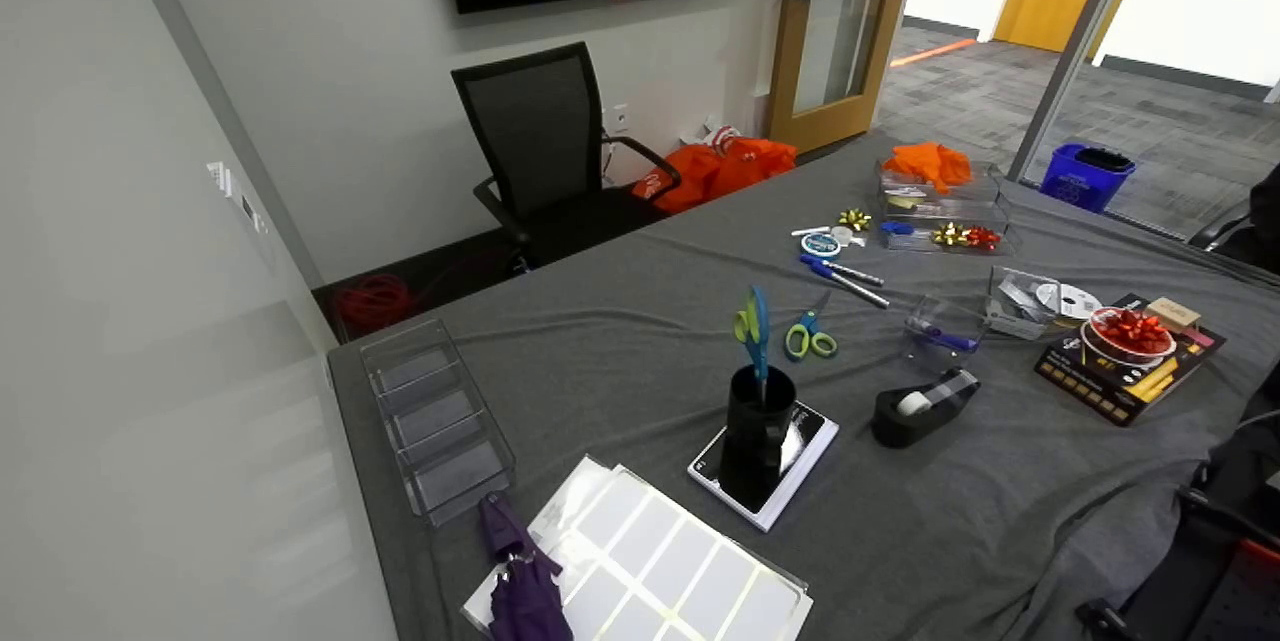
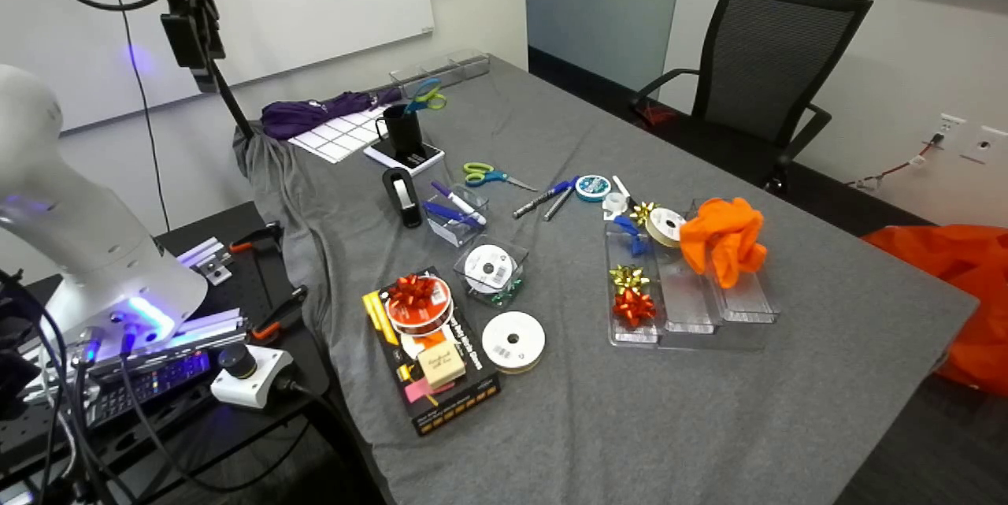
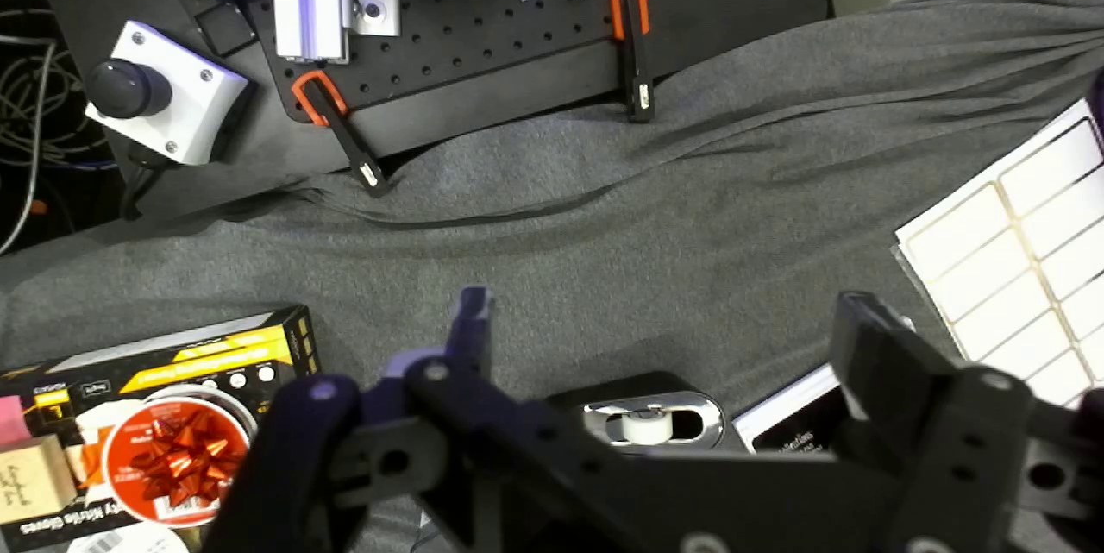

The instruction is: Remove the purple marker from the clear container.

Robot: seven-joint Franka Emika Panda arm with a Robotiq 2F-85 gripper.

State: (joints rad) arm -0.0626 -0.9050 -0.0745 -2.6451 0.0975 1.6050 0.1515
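Closest in the wrist view, the gripper (image 3: 668,310) hangs with its jaws wide apart and nothing held, presumably high so as to clear what stands on the tabletop (image 3: 690,268). Below it, on the side away from the robot base (image 2: 118,284), sits the black tape dispenser. Slanted in the clear container, likely too long to lie flat, is the purple marker (image 2: 465,207), probably the pale-barrelled one, though colours blur at this range.

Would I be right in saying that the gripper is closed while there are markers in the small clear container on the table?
Not quite: the gripper is open; the wrist view shows its fingers spread wide apart. There are indeed markers in the small clear container on the table.
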